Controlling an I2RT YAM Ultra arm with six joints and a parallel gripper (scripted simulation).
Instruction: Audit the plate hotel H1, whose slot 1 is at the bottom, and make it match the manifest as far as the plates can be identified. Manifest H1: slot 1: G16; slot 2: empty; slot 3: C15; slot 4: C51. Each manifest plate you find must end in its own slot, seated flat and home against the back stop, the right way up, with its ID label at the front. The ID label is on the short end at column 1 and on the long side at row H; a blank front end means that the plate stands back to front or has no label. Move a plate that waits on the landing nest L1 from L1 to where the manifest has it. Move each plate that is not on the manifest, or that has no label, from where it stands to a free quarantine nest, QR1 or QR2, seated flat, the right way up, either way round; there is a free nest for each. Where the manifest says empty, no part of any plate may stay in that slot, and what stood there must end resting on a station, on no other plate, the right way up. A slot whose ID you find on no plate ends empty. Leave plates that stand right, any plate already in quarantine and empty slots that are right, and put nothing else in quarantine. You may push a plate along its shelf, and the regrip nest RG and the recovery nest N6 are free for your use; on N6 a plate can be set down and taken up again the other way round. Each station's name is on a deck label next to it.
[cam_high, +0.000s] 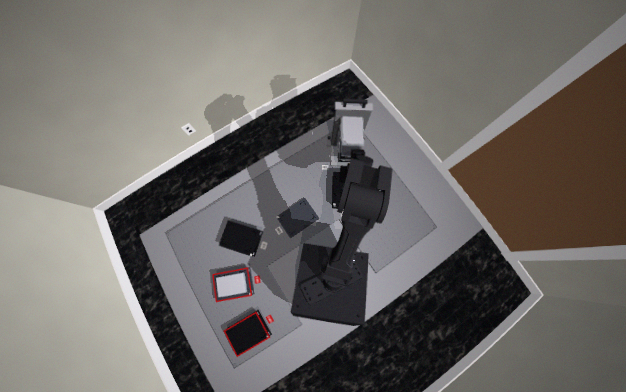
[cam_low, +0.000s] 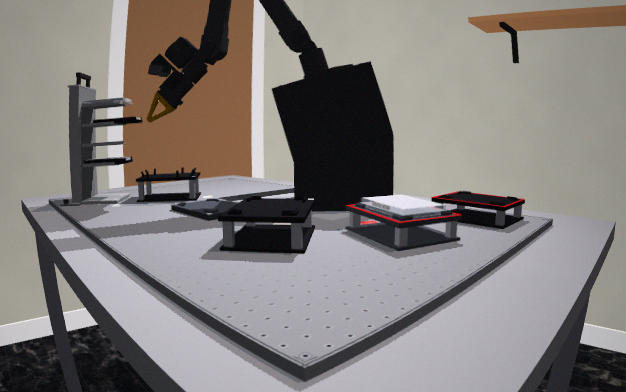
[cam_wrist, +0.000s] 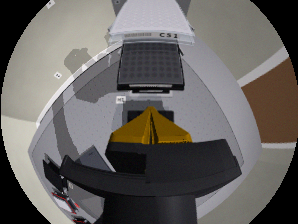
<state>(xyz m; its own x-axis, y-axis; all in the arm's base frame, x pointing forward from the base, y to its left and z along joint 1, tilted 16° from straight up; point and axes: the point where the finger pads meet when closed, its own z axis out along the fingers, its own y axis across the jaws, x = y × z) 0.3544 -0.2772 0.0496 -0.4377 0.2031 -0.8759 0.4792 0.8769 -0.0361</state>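
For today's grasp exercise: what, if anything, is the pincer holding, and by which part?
Nothing. The pincer is shut with its tips together, hanging in the air in front of the plate hotel.
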